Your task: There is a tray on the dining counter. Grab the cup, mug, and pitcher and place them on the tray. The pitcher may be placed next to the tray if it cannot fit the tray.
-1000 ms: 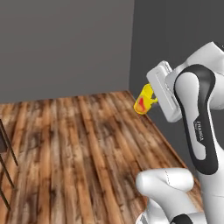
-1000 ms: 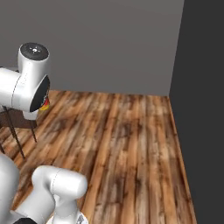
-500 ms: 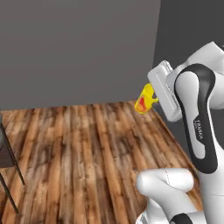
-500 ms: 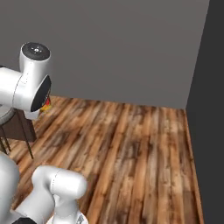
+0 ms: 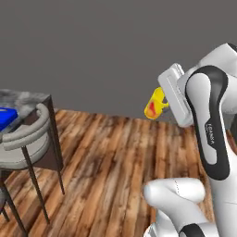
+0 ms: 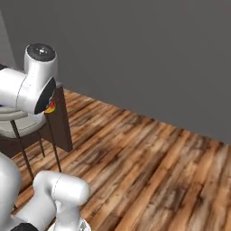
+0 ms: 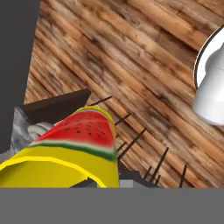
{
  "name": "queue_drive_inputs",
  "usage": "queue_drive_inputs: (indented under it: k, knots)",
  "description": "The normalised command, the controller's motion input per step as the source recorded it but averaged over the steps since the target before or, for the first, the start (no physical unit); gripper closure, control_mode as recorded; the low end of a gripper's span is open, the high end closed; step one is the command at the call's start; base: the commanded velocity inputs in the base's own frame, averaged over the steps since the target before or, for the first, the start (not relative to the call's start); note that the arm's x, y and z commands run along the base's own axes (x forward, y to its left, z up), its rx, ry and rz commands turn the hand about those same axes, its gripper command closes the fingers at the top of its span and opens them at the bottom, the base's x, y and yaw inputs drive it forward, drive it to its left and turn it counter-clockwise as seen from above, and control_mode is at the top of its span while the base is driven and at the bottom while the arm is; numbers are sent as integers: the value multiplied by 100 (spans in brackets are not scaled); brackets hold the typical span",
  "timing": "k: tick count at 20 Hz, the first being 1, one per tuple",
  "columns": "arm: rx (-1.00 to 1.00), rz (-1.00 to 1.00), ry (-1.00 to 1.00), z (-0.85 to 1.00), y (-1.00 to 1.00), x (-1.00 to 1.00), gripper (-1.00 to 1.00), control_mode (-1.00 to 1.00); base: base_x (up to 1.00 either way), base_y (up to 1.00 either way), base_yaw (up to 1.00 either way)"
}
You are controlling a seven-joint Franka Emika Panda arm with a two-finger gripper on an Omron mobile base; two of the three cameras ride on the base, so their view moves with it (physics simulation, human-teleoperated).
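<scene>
High above the wood floor [image 5: 106, 157], we are seeing the cup [image 5: 154, 103] sitting in the gripper [image 5: 163, 104], tilted, with the red mark showing on its yellow side. The fingers themselves are hiding behind the cup and the white hand, but the jaws are pressed in on the cup, pinching it. From the hand view the cup [image 7: 74, 151] is lying close along the bottom, its red patch reading as a watermelon slice with a green band, and its yellow rim is curving toward us; we cannot tell whether anything is inside it.

Below and around the cup, bare planks are running wide to the grey wall [image 5: 92, 51], giving plenty of free room on that side. Well apart to the left, the dining counter [image 5: 28, 98] is ending in a square corner on a dark base, and a sliver of the blue tray [image 5: 6, 116] is resting on it at the picture's edge; what is lying on the tray is cut off. A pale round-backed stool [image 5: 28, 139] is standing just beside that corner on thin dark legs.

From the right base view the arm is covering most of the cup [image 6: 51, 107], leaving a small red-and-yellow edge, while the stool [image 6: 22, 126] and the dark counter base [image 6: 61, 122] are standing behind it.
</scene>
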Motion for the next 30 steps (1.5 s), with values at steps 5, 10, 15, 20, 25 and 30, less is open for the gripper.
queue_drive_inputs:
  k: [5,10,15,20,25,30]
  knots:
    - [0,0,0,0,0,0,100,100,77,-13,70]
    - [0,0,0,0,0,0,100,100,78,-31,74]
    - [0,0,0,0,0,0,100,100,58,-35,73]
    - [0,0,0,0,0,0,100,100,54,-39,68]
    - [0,0,0,0,0,0,100,100,65,-68,47]
    - [0,0,0,0,0,0,100,100,79,-72,14]
